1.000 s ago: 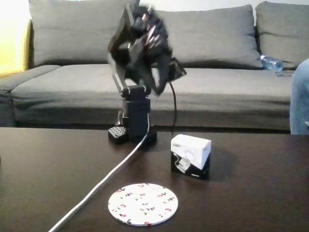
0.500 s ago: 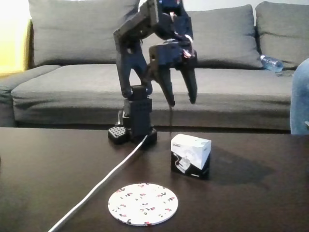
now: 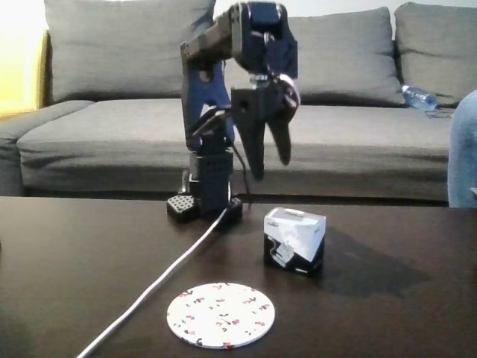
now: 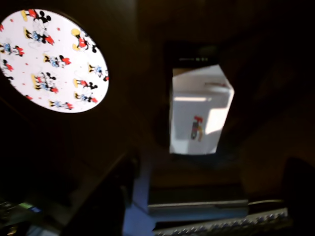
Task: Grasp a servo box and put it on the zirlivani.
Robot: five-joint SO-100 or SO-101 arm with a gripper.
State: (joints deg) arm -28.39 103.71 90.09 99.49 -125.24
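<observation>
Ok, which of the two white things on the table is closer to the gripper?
The servo box, standing almost under the open gripper; the flat zirlivani lies farther forward.

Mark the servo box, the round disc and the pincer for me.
servo box (image 3: pixel 295 240), fixed view, front face.
zirlivani (image 3: pixel 220 315), fixed view, centre of disc top.
pincer (image 3: pixel 270 170), fixed view, midway between the fingertips.

**Cut off, blurred or too dark to read**

In the wrist view, the zirlivani (image 4: pixel 51 61) runs off the top and left edges. The servo box (image 4: pixel 199 113) is motion-blurred; its small printed mark cannot be read. The dark shapes along the bottom edge are too dim to identify. In the fixed view, a bottle (image 3: pixel 419 98) on the sofa (image 3: pixel 97 127) is too small for detail, and a blue shape at the right edge is cropped.
</observation>
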